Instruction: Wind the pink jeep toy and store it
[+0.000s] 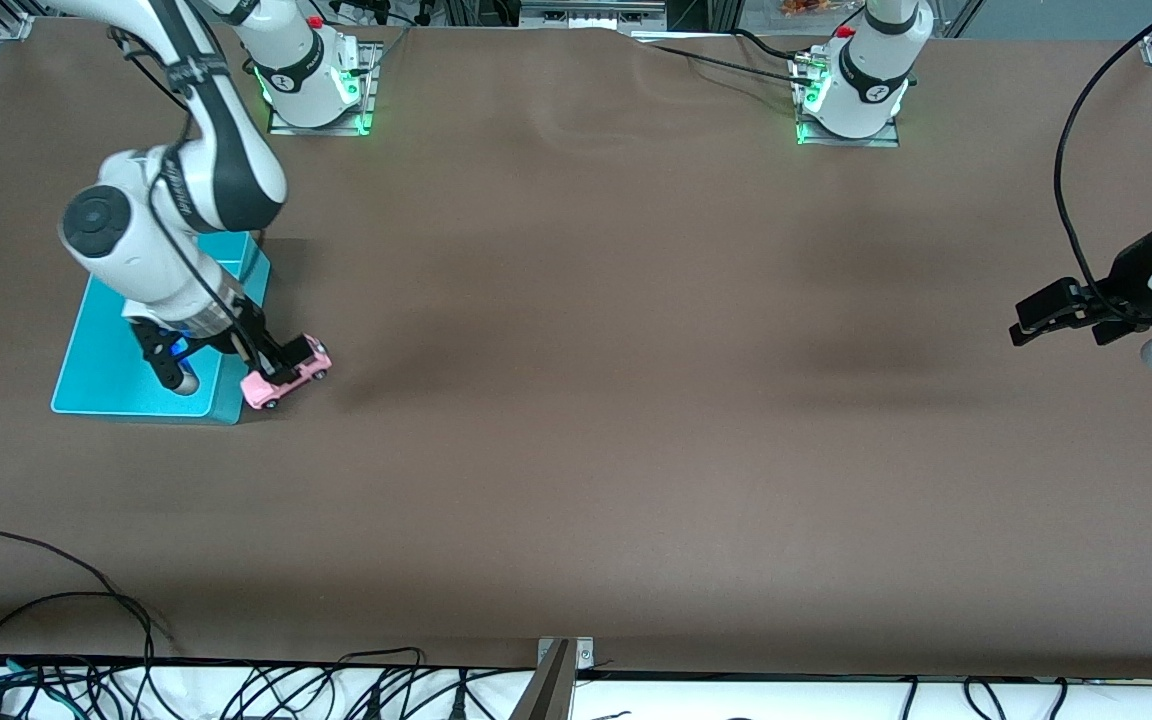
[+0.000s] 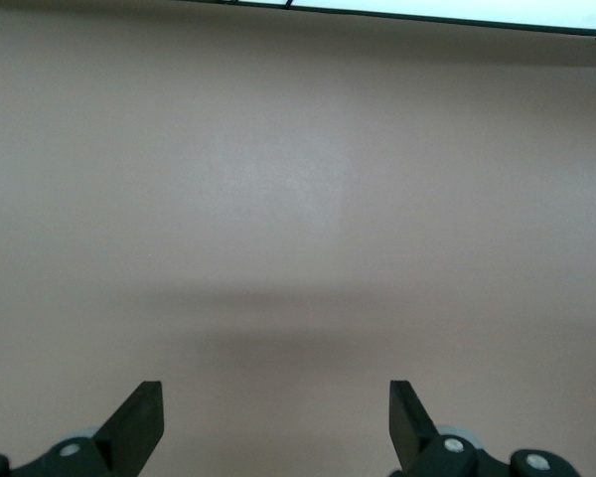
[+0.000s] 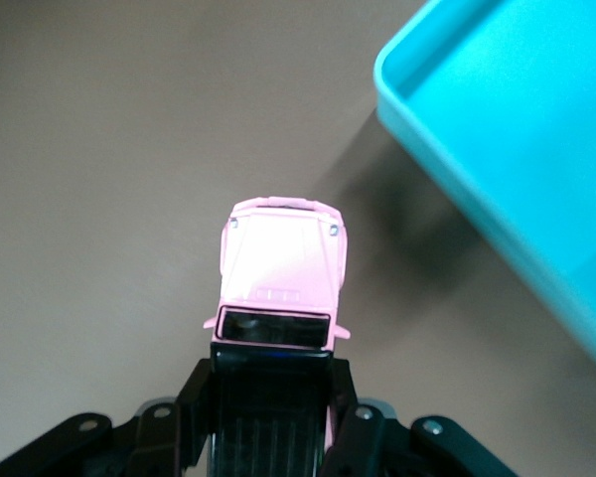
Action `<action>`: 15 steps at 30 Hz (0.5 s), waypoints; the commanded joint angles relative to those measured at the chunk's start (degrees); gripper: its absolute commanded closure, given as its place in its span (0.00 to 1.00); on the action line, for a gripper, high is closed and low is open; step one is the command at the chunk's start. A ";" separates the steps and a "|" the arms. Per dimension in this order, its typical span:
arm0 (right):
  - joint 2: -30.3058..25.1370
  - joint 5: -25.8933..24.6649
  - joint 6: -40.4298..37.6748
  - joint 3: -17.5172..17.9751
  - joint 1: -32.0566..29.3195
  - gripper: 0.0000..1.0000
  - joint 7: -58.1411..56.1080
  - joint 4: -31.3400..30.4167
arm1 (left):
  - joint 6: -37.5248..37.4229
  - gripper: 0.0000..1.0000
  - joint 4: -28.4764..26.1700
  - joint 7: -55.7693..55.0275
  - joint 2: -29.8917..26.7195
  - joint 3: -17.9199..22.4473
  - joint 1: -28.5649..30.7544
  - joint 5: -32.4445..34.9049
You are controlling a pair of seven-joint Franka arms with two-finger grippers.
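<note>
Well, right gripper [image 1: 279, 372]: clamped on the pink jeep toy [image 1: 286, 378], its black fingers pressed against both sides of the dark roof.
Pink jeep toy: up in the grip just beside the turquoise bin [image 1: 111, 375], at the bin's corner nearest the front camera — tilted, nose toward the camera; whether its wheels touch the table I can't tell.
Right wrist view: pink hood [image 3: 281, 260] pointing away from the fingers, the bin's rim [image 3: 447, 124] running alongside, car and rim apart.
Turquoise bin: on the brown table [image 1: 586, 400] at the right arm's end, partly covered by that arm.
Left gripper [image 1: 1056, 318]: well away from the bin at the left arm's end of the table, held above bare tabletop, fingers [image 2: 139, 422] spread apart and holding nothing — this arm waits.
</note>
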 commanded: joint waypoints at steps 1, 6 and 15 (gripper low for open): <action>-3.08 0.12 -5.37 0.26 -2.71 1.00 -13.53 -0.33 | -0.40 0.00 -0.14 -0.24 -0.57 -0.09 -0.04 -0.33; -4.84 0.04 -9.50 -1.75 -4.74 1.00 -24.61 -0.51 | -0.40 0.00 -0.14 -0.15 -0.57 -0.09 -0.13 -0.42; -5.37 -0.75 -11.97 -8.70 -5.00 1.00 -35.08 -1.82 | -0.40 0.00 -0.14 -0.15 -0.57 -0.18 -0.13 -0.33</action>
